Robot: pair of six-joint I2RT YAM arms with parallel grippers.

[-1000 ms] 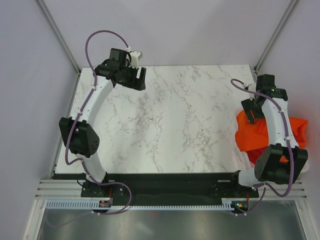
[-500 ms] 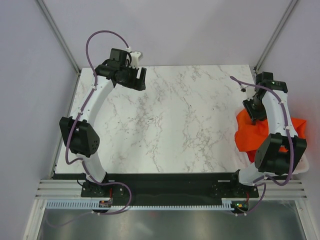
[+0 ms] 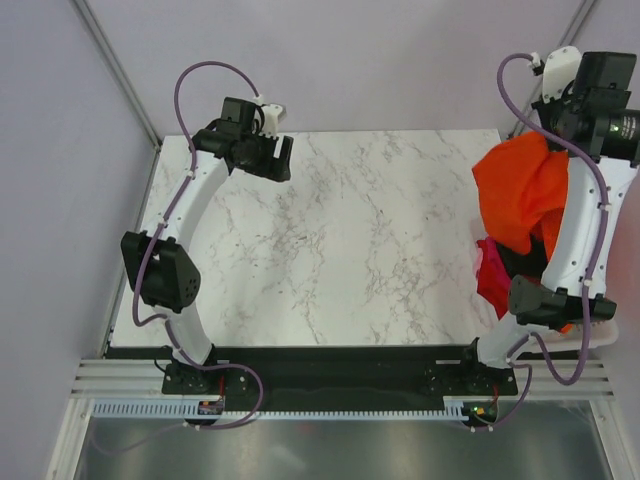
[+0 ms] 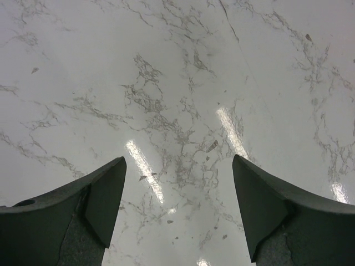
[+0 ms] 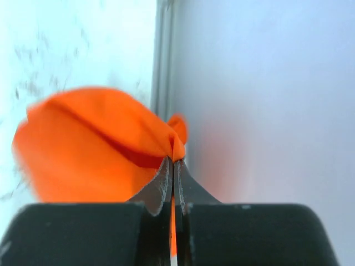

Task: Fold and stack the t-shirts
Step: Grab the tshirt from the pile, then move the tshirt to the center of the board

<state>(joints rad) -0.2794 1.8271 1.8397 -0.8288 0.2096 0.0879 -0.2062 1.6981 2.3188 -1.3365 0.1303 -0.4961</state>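
Note:
My right gripper [image 3: 556, 142] is raised high over the table's far right corner and shut on a fold of the bright orange-red t-shirt [image 3: 520, 190], which hangs from it in a loose bunch. In the right wrist view the jaws [image 5: 173, 160] are pressed together with the orange-red t-shirt [image 5: 94, 144] pinched at their tips. Below the hanging shirt, a pink t-shirt [image 3: 492, 275] shows at the table's right edge with some dark cloth beside it. My left gripper [image 3: 283, 160] hovers open over the far left of the marble table [image 3: 350, 240], its fingers [image 4: 105, 194] wide apart around nothing.
A white basket [image 3: 603, 335] sits off the table's right edge, mostly hidden by my right arm. Metal frame posts rise at both far corners, and grey walls close in on three sides.
My right gripper closed on the orange-red t-shirt and lifted it up and toward the far right corner, uncovering pink cloth beneath. The left arm stayed still.

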